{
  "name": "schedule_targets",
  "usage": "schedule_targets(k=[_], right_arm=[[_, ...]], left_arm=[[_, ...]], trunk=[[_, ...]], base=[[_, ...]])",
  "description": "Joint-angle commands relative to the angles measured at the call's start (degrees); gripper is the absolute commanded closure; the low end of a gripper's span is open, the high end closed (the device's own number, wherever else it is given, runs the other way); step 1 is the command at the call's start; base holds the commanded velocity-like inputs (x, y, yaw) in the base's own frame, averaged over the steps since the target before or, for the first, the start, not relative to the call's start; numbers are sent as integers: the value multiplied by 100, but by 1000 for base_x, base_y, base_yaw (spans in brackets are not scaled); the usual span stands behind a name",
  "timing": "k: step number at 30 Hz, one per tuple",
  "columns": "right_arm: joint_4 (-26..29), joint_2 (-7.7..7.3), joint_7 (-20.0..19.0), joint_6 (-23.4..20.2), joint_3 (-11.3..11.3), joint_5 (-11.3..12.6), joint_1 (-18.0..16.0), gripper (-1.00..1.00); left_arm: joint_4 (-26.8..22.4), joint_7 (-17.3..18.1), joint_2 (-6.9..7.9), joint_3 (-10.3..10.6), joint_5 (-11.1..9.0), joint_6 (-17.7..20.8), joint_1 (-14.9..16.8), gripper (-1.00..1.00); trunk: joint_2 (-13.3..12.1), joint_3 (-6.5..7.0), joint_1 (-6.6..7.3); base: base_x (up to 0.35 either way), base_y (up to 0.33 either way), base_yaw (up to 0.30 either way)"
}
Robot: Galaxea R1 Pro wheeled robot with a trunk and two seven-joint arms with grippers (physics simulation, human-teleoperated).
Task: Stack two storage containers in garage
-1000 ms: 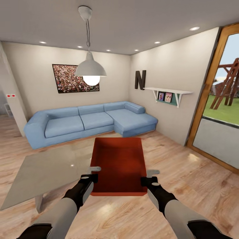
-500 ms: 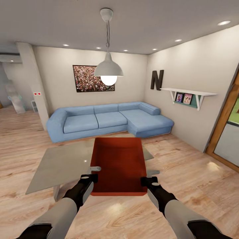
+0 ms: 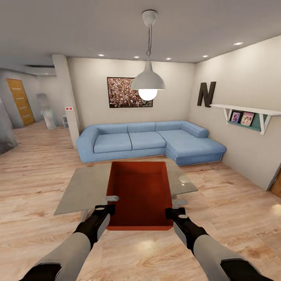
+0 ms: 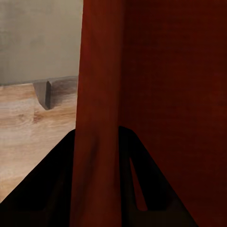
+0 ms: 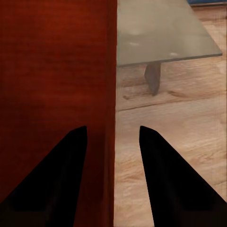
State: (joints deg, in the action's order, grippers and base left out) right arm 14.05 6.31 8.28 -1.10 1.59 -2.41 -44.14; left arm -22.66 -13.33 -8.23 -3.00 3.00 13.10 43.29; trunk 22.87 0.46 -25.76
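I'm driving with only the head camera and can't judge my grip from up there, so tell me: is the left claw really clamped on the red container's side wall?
Observer: Yes. The left wrist view shows the left claw straddling the storage container at its side wall, with a dark finger tight against each face.
Operator: And the right one?
Observer: The right claw also straddles its wall, one finger inside the bin. But a strip of wood floor shows between the outer finger and the wall, so I can't confirm a firm pinch there.
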Motion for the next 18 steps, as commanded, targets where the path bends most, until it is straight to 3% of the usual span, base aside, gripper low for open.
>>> schedule_targets(k=[1,18], right_arm=[[1,28,-1,-12,35,30,0,100],[1,19,-1,-13,35,30,-1,100]], left_arm=[[-10,15,-12,-25,-36,18,1,100],[-10,15,-10,-25,-36,18,-3,100]], trunk=[[5,-2,-2],[5,-2,-2]], base=[[0,0,300],[0,0,300]])
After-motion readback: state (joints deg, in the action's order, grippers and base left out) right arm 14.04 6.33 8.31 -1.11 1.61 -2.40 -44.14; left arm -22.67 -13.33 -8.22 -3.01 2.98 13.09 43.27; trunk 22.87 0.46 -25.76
